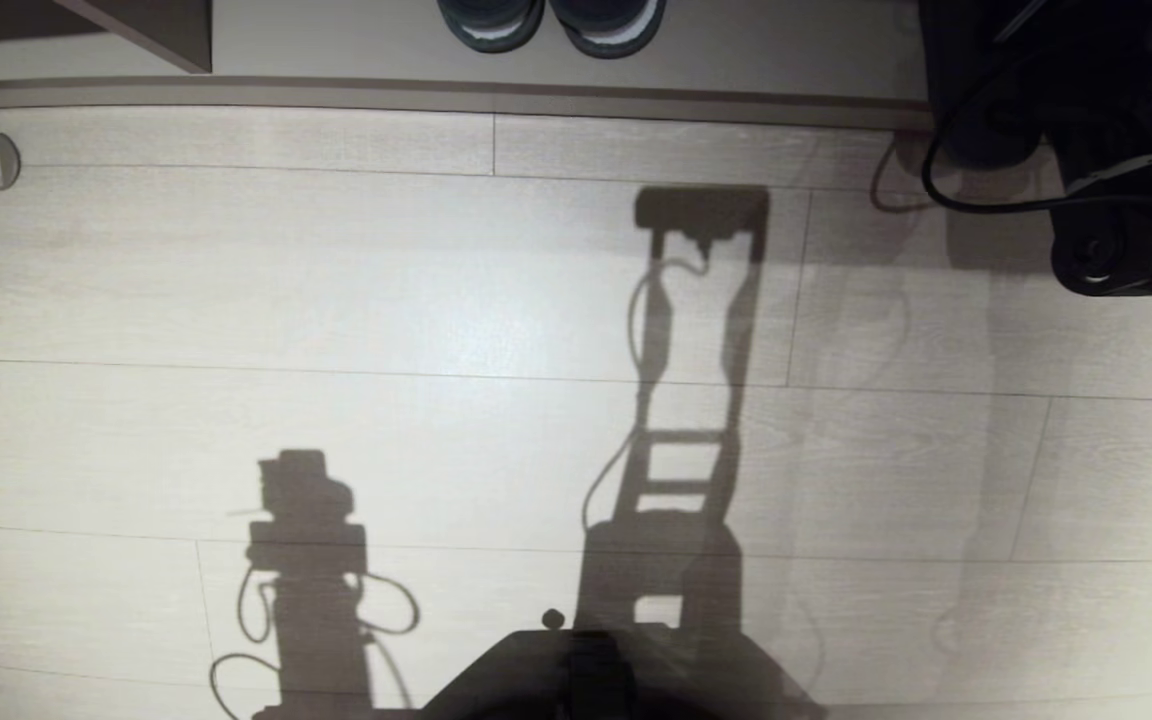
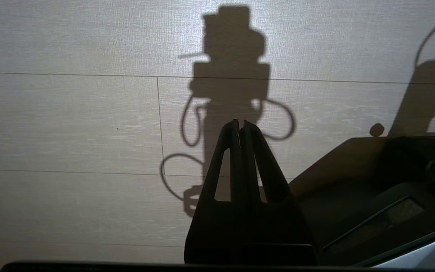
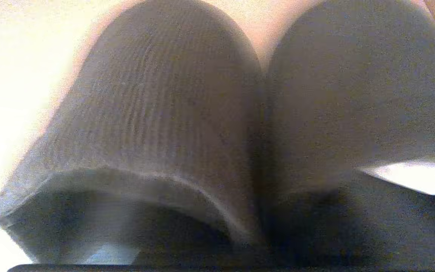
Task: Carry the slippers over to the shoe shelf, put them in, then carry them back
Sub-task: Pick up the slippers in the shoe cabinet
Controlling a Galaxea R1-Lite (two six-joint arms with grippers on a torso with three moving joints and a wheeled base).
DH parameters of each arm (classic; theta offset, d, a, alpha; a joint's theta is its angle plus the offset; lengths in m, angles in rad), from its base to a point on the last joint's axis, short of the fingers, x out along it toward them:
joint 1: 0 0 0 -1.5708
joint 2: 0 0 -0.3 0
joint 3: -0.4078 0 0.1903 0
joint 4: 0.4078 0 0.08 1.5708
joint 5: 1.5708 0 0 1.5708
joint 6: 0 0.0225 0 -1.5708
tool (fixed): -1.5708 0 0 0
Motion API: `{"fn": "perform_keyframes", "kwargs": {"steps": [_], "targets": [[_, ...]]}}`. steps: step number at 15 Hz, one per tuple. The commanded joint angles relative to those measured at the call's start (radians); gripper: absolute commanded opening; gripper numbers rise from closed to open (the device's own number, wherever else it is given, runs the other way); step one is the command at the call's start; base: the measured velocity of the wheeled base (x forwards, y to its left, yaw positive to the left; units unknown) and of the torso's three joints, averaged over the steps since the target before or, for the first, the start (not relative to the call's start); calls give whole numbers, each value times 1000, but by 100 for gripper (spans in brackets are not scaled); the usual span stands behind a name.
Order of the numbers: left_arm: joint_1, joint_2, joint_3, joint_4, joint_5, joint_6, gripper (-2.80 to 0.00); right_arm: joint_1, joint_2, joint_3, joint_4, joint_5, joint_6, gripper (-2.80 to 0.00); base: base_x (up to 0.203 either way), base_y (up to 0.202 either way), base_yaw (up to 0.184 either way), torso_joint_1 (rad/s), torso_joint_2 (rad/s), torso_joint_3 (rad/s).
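L jaws pressed together; slippers (image 3: 217,124) fill R wrist view.

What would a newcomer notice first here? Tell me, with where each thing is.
The slippers fill the right wrist view, two grey ribbed bands side by side right up against the camera. In the head view, hard black shadows of the robot fall across the pale plank floor, and a pair of dark shoes stands on the shoe shelf at the top edge. The left end effector hangs shut above the floor.
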Motion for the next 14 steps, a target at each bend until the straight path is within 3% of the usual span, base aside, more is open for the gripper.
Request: {"fn": "perform_keyframes", "kwargs": {"steps": [1, 8, 10, 14], "targets": [[0, 0, 2, 0, 0, 0, -280, 0, 11, -7, -5, 5, 0, -280, 0, 0, 0, 0, 0, 0], [0, 0, 2, 0, 0, -2, -280, 0, -98, 42, 17, 15, 0, -280, 0, 0, 0, 0, 0, 0], [0, 0, 2, 0, 0, -2, -280, 0, -195, 158, 65, 16, 1, -280, 0, 0, 0, 0, 0, 0], [0, 0, 2, 0, 0, 0, -280, 2, -428, 539, 148, 18, -3, -280, 0, 0, 0, 0, 0, 0]]}}
